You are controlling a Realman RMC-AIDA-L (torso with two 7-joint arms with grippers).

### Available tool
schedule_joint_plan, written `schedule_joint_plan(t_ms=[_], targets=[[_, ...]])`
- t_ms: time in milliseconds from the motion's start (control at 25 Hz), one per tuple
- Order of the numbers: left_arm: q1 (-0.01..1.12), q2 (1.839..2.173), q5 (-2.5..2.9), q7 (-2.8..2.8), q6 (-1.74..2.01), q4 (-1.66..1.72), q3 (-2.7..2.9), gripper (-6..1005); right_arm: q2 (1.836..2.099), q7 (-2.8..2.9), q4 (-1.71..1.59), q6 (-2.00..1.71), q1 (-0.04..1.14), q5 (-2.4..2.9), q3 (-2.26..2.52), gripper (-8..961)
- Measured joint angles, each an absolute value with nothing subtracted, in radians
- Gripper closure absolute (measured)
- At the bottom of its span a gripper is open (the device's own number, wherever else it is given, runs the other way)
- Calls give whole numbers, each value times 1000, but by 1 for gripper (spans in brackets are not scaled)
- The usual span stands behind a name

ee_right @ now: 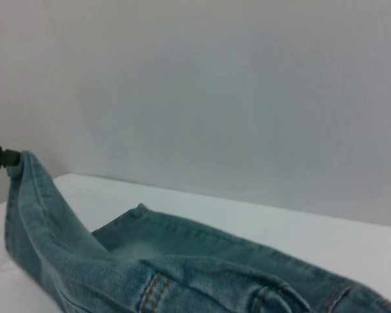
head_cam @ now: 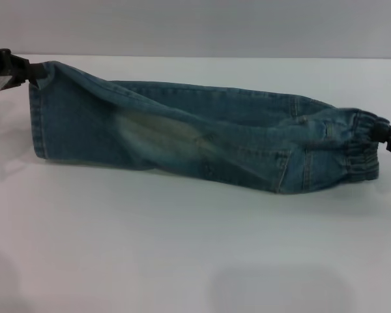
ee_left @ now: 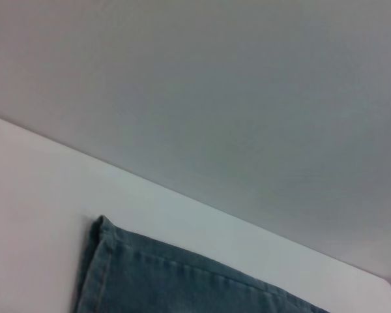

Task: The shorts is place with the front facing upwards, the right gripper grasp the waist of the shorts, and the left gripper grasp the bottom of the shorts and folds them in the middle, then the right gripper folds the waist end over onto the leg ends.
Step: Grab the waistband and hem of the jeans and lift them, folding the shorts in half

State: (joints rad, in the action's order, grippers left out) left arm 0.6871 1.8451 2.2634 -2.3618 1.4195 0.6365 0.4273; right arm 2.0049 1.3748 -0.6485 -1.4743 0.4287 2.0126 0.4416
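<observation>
Clamped on opposite ends of the shorts, both claws hold the denim stretched lengthwise across the white table. At the head view's left edge the left gripper pinches the upper corner of the leg ends, which hang down from it to the table. At the right edge the right gripper grips the gathered waistband. Between them the shorts are doubled along their length, one leg over the other, a pale faded patch showing mid-leg and a stitched pocket near the waist. A plain grey wall stands behind the table.
</observation>
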Motion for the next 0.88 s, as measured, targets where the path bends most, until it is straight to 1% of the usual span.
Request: schedule_joint_plan(t_ms=[120, 240, 480, 560, 760, 880], targets=[[688, 1856, 2259, -2341, 1391, 637, 429, 882, 2014, 1354, -633, -1427, 434, 1990, 441, 929], [691, 1872, 2252, -2315, 1356, 637, 428, 880, 2014, 1316, -590, -1378, 445, 1960, 439, 925], [701, 1921, 2248, -2256, 1250, 637, 433, 877, 2019, 1268, -537, -1282, 475, 1938, 431, 917], [706, 1935, 2246, -2236, 1225, 637, 433, 876, 2024, 1249, -522, -1250, 482, 1919, 429, 915], [724, 1975, 2242, -2170, 1161, 637, 463, 873, 2047, 1213, -513, -1173, 495, 1870, 432, 908], [732, 1994, 2240, -2150, 1102, 639, 495, 871, 2052, 1197, -500, -1140, 508, 1859, 430, 904]])
